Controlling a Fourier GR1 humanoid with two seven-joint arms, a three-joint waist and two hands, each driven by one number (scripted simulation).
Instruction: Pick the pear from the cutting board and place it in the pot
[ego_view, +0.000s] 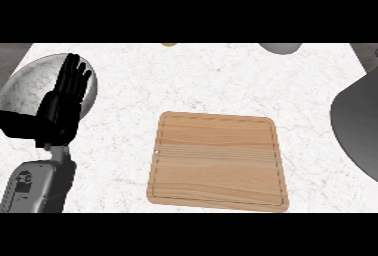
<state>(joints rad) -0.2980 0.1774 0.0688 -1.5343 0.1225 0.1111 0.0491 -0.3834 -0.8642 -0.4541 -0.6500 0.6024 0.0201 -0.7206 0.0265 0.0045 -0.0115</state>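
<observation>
The wooden cutting board (218, 160) lies in the middle of the counter with nothing on it. No pear shows on the board; a small yellowish thing (170, 44) peeks in at the top edge, too little of it visible to name. A shiny round metal vessel (33, 82), likely the pot, sits at the far left. My left hand (63, 102) is held over its right side, open, fingers straight and pointing up, holding nothing. My right hand does not show.
A large dark grey rounded shape (358, 125) fills the right edge; I cannot tell what it is. A grey rounded object (280, 47) is cut off at the top. White marbled counter (221, 85) surrounds the board.
</observation>
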